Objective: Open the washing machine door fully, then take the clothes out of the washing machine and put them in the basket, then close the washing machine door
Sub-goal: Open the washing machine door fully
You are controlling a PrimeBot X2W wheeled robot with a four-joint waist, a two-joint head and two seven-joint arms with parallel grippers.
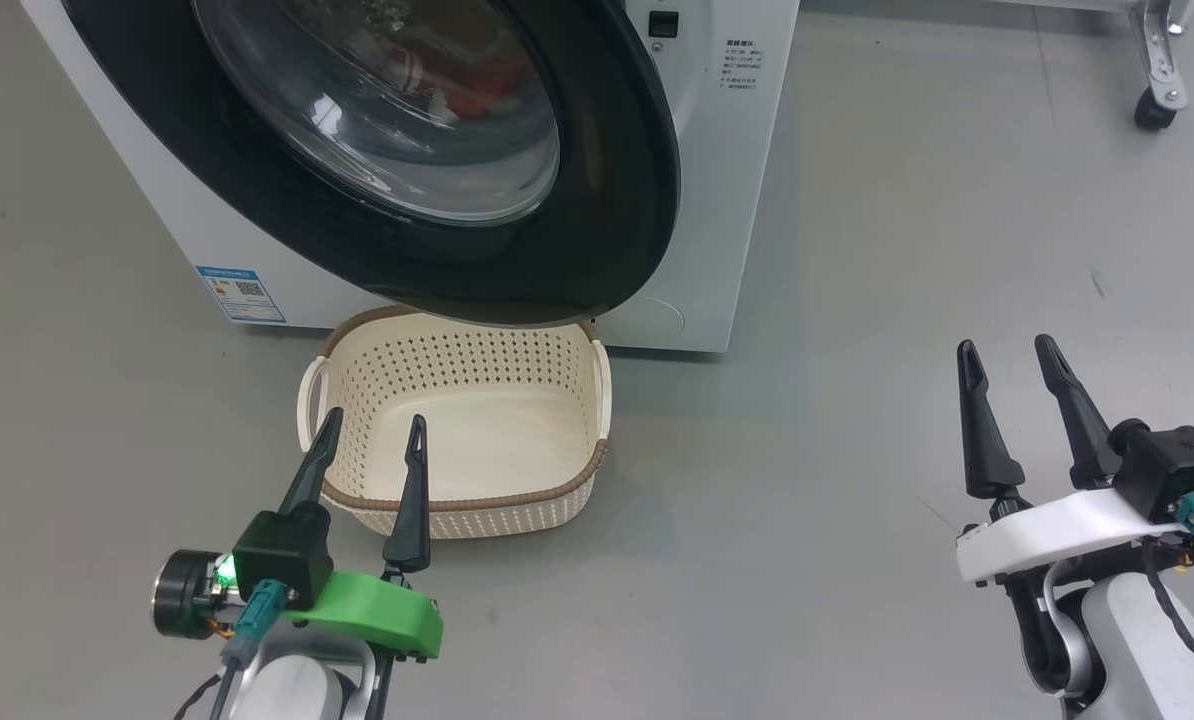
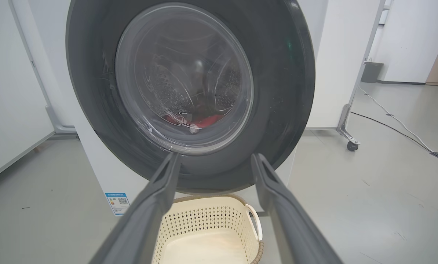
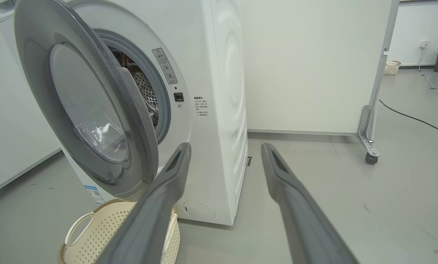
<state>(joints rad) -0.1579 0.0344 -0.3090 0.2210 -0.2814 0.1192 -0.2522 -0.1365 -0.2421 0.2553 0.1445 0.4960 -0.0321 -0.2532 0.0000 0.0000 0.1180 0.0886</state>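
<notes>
One washing machine, one basket, two end effectors (clothes maybe two).

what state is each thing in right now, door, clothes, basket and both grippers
washing machine door, open partway, not swung fully back
clothes, inside the washing machine, seen through the door glass
basket, upright, empty
left gripper, jaws open, holding nothing
right gripper, jaws open, holding nothing

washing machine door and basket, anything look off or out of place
Only that the washing machine door stands ajar, its rim overhanging the empty basket. Nothing looks spilled or damaged.
</notes>
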